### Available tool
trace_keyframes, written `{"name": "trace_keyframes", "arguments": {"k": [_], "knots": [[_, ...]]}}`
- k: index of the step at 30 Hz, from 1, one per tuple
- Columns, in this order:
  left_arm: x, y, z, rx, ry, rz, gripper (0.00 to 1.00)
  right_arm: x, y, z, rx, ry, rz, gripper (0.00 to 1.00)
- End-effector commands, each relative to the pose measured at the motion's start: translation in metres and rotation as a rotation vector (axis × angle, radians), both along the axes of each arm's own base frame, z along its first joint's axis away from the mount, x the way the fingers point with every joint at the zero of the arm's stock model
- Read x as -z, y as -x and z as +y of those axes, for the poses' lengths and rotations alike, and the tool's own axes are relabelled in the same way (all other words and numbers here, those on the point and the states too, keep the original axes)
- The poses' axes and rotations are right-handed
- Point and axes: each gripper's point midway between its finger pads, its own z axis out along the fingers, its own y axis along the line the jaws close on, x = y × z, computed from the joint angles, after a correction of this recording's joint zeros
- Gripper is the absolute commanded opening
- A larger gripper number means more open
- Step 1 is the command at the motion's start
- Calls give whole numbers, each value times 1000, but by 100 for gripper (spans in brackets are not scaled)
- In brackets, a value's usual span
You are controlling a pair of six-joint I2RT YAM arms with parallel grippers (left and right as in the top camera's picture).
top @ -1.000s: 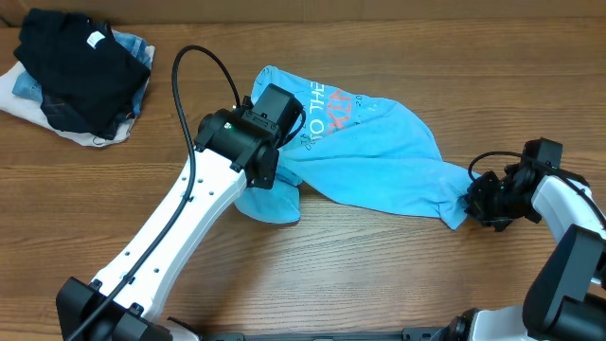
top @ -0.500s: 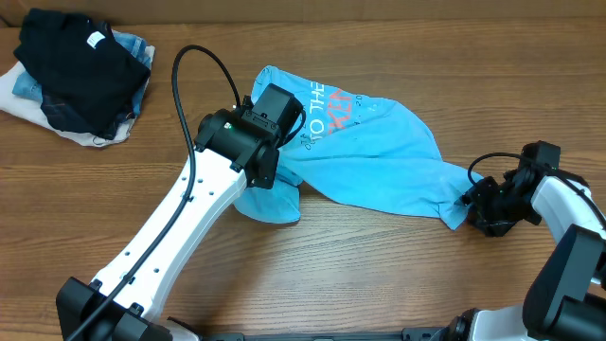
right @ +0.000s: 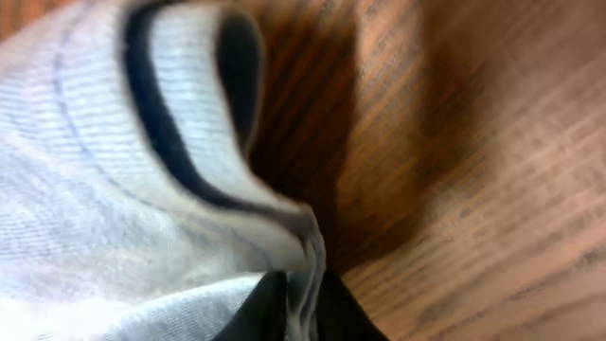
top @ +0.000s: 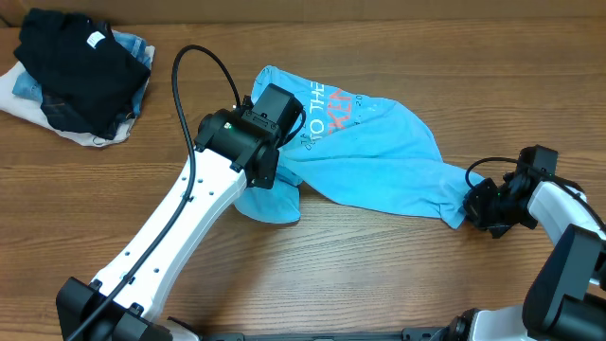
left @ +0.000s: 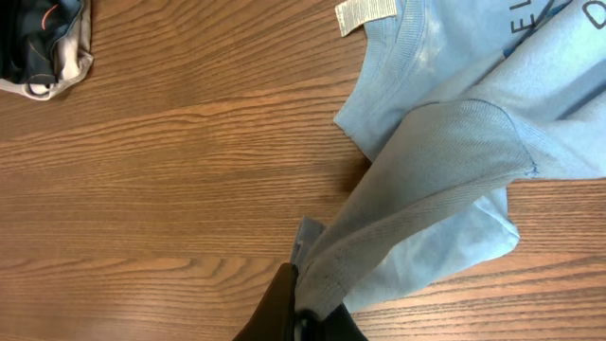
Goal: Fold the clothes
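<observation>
- The blue shirt (top: 379,161) lies bunched, not flat, mid-table (top: 379,284). It runs from approx 10 o'clock down to 4 o'clock as seen from overhead.
- The left gripper (left: 301,313) is clamped tight on a sleeve/edge at the shirt's 9 o'clock end. The fabric is lifted into a ridge from the fingers, so imo it's there to anchor or pull that side out.
- The right gripper (top: 473,201) is at the 4 o'clock corner. The wrist cam shows the hem tucked between its fingers, so it looks pinched on the shirt w/ barely any gap.
- My guess is that holding the two far ends lets them tug it taut and spread it before any fold. No fold is done yet, so it's early days.
- The neck label (left: 366,11) faces up near the collar.
- A dark clothes pile (top: 80,80) is parked at 10 o'clock on the table, well apart, prob to keep it out of the way.
</observation>
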Motion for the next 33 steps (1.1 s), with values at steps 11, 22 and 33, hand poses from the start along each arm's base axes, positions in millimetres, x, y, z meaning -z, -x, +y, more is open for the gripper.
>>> {"name": "trace_keyframes", "arguments": {"k": [11,22,33], "knots": [[-4,-3,0,-24,18,-14,4,-52,-57,-26,17,72,-156,13],[-3,-5,-3,-23,31,-20,4,-64,-138,-68,131,230,-447,17],[-3,-8,-11,-5,72,-25,4,-76,-148,-64,115,96,-435,97]]}}
